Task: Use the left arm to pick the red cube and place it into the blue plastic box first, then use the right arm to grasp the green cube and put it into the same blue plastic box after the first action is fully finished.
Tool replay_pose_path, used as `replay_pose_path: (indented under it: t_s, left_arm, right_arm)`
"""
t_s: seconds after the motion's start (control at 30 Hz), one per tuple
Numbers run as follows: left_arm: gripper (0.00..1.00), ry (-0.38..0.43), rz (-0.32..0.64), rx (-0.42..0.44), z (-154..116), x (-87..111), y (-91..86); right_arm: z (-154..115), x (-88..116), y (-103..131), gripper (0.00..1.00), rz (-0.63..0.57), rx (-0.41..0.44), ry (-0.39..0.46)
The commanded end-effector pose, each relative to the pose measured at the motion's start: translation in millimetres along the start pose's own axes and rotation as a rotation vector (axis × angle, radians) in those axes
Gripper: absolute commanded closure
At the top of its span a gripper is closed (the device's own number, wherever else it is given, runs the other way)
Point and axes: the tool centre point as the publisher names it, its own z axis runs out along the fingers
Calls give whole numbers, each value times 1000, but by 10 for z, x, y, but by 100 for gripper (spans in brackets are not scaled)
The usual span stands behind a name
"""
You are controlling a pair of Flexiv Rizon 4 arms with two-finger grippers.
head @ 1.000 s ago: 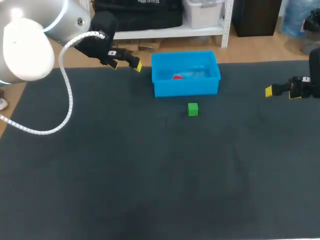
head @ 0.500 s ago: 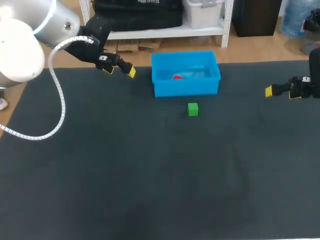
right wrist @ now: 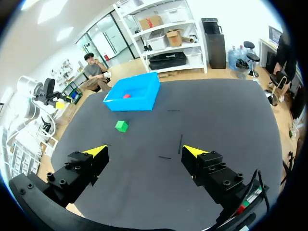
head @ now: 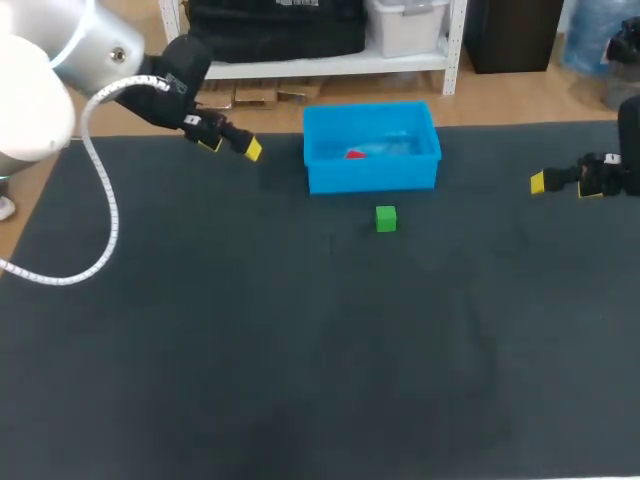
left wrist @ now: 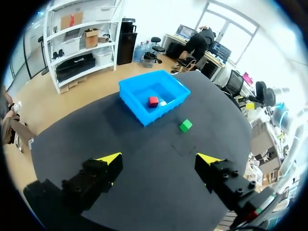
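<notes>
1. Sitting in the blue box point(head: 370, 176), the red cube point(head: 355, 154) looks done.
2. The left hand point(head: 231, 146) hangs beside the box, spread and empty.
3. The green cube point(head: 386, 218) lies on the surface point(head: 300, 350) near the box.
4. The right hand point(head: 562, 185), spread and empty, is well apart; its turn looks next.

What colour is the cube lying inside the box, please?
The cube is red, clearest in the left wrist view.
</notes>
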Motion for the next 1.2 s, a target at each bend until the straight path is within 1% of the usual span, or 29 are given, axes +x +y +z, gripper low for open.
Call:
replay_pose_path:
  t_s: [0.03,0.3,0.57,0.7,1.2]
  left_arm:
    - [0,4,9,13,-18,22,20]
    - [0,14,23,25,-24,63,37]
    - [0,13,19,27,-25,57,78]
    - [0,15,33,30,-19,48,71]
    - [0,15,33,30,-19,48,71]
  right_arm:
    - [2,-2,-3,0,-1,0,1]
    - [2,-2,-3,0,-1,0,1]
    - [2,-2,-3,0,-1,0,1]
    - [2,-2,-3,0,-1,0,1]
    - [2,-2,-3,0,-1,0,1]
